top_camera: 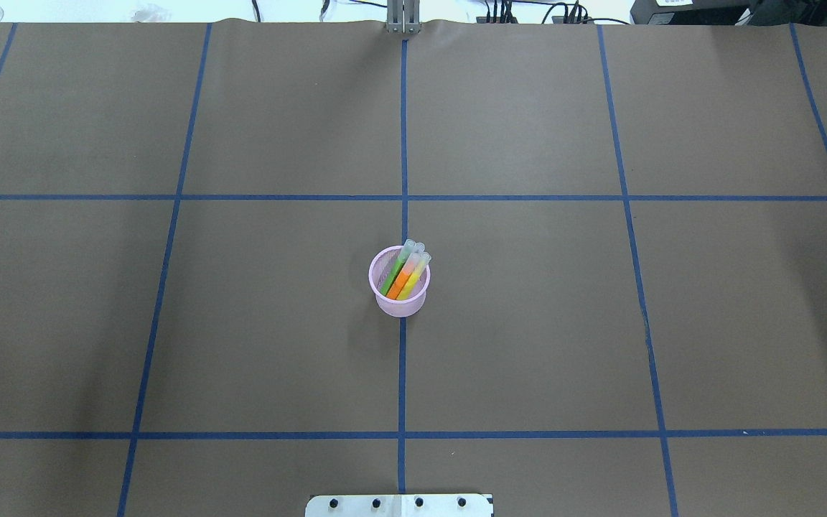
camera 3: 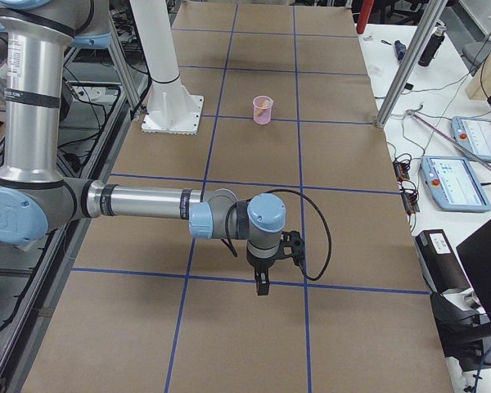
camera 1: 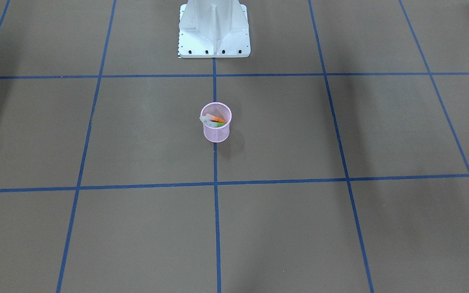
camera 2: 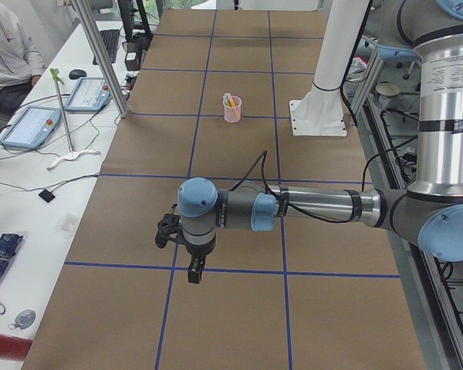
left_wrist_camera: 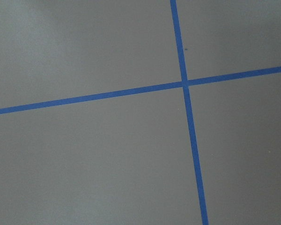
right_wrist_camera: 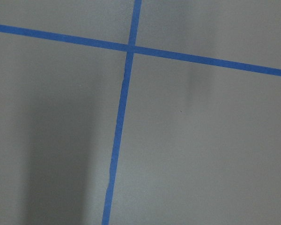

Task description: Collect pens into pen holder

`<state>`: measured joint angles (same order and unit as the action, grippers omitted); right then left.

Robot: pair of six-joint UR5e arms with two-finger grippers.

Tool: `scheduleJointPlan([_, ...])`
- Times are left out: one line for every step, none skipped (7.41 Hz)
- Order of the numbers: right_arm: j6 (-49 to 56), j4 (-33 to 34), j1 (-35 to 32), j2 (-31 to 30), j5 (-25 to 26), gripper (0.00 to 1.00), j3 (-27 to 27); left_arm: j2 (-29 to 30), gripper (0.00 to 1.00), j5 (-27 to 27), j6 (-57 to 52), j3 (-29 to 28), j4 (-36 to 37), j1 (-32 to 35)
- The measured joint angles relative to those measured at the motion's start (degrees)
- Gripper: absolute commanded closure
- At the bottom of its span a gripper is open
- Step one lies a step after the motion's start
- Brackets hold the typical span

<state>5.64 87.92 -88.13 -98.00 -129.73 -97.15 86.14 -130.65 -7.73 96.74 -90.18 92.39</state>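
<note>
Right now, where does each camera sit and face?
Front: across the table, facing the base.
Overhead: behind the robot, looking down; base edge.
Left side: table's left end; left arm, left end effector.
Right side: table's right end; right arm, right end effector.
Left wrist: down at tape; no body.
Right wrist: likewise.
Shared: fixed views show the cup of pens.

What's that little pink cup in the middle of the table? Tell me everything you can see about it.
The pen holder is a small round pink cup of wire mesh with a solid rim, slightly narrower at the bottom. It stands upright on the brown table, right on a blue tape line. Inside lean a green pen, an orange pen and a yellow pen, pale caps poking over the rim. Nothing else touches it.
</note>
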Motion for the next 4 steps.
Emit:
scheduleJointPlan([-0.17, -0.04, -0.02, 0.0, 0.06, 0.0, -0.38, -0.01, 0.0, 0.0, 0.0, -0.07, 0.0, -0.02])
scheduleJointPlan([-0.31, -0.09, -0.02, 0.0, 0.08, 0.0, -1.01, -0.01, 0.0, -0.02, 0.0, -0.11, 0.0, -0.01])
scheduleJointPlan([-0.39, -0.17, -0.03, 0.07, 0.07, 0.0, -1.65, -0.01, 0.0, -0.04, -0.02, -0.11, 0.0, 0.0])
scheduleJointPlan([-0.41, -0.29, -0.03, 0.13, 0.04, 0.0, -2.16, -0.01, 0.0, -0.04, -0.04, -0.09, 0.02, 0.0])
